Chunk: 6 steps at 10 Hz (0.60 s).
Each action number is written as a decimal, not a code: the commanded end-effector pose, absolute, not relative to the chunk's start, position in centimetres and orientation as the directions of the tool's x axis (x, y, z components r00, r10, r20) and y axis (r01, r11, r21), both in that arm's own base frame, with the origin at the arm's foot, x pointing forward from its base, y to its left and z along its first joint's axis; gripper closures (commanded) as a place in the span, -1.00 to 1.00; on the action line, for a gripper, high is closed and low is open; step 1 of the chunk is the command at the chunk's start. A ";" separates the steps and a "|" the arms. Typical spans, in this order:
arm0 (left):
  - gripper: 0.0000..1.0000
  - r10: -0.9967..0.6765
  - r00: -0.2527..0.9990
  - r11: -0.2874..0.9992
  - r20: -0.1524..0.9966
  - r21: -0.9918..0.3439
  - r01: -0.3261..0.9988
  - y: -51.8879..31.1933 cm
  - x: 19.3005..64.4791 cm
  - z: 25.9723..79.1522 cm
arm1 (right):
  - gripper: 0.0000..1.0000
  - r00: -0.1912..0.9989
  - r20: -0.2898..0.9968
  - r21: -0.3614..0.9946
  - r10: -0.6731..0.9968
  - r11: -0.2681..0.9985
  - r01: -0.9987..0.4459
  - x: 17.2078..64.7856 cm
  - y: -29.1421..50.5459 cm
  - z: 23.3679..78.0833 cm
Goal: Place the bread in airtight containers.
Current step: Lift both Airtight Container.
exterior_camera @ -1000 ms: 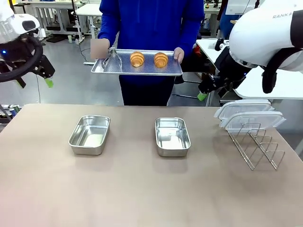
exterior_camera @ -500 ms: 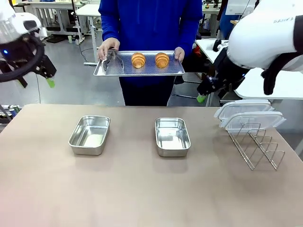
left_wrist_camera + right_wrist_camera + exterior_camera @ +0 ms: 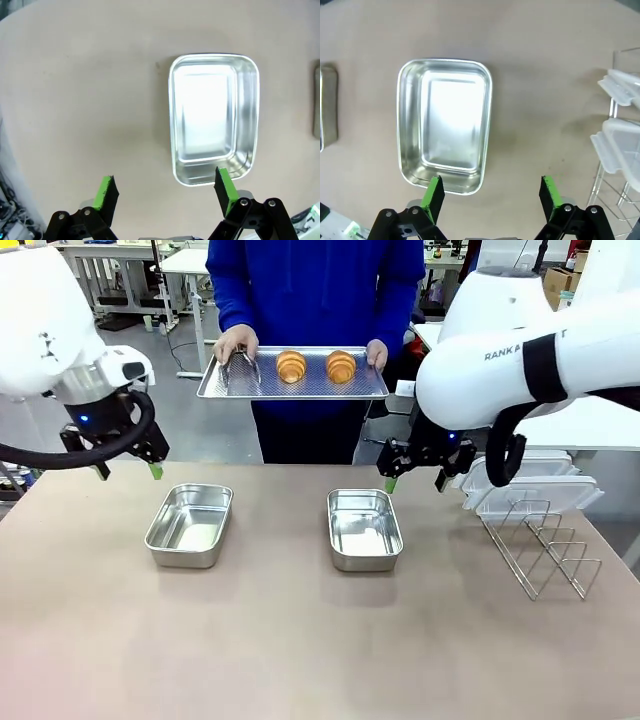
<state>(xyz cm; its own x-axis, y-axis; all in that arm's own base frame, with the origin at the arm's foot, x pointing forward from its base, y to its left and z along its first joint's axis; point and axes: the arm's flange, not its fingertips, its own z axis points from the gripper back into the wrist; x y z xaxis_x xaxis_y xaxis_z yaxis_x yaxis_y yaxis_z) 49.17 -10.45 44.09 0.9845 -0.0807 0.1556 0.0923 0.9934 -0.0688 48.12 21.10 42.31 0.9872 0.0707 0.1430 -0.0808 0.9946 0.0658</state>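
Observation:
Two golden-brown croissants (image 3: 291, 365) (image 3: 341, 366) lie on a flat steel tray (image 3: 300, 388) that a person in blue holds above the far edge of the table. Two empty steel containers (image 3: 190, 525) (image 3: 364, 529) stand side by side on the table. My left gripper (image 3: 128, 471) hangs open just behind the left container (image 3: 214, 117), fingers pointing down. Likewise open, my right gripper (image 3: 414, 482) hovers behind the right container (image 3: 445, 125), toward its right side. Neither holds anything.
Metal tongs (image 3: 238, 366) rest on the tray's left end. Two clear clip lids (image 3: 525, 485) (image 3: 622, 145) lie on a wire rack (image 3: 540, 550) at the table's right. The person's hands grip both ends of the tray.
Both arms have swung inward and down from the sides to hover just behind the containers. The person's tray has stayed roughly where it was.

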 end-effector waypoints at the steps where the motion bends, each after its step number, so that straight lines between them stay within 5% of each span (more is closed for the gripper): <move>1: -1.00 -0.014 0.982 1.000 0.188 -0.013 0.017 -11.5 48.8 42.4 | -1.00 0.988 0.145 0.040 0.051 0.998 -0.058 49.1 22.6 41.1; 6: -1.00 0.012 0.984 1.000 0.176 -0.014 -0.010 -12.3 49.5 37.9 | -1.00 0.985 0.166 0.036 0.036 0.998 -0.042 50.0 23.2 36.7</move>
<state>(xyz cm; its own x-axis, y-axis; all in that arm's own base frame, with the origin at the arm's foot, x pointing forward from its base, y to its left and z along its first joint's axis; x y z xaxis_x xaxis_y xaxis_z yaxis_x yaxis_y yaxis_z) 49.63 -11.84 38.67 0.9893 -0.0093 0.1457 0.0154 0.9991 -0.0403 49.61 22.48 37.32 0.9900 0.0680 0.1239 -0.0758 0.9953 0.0598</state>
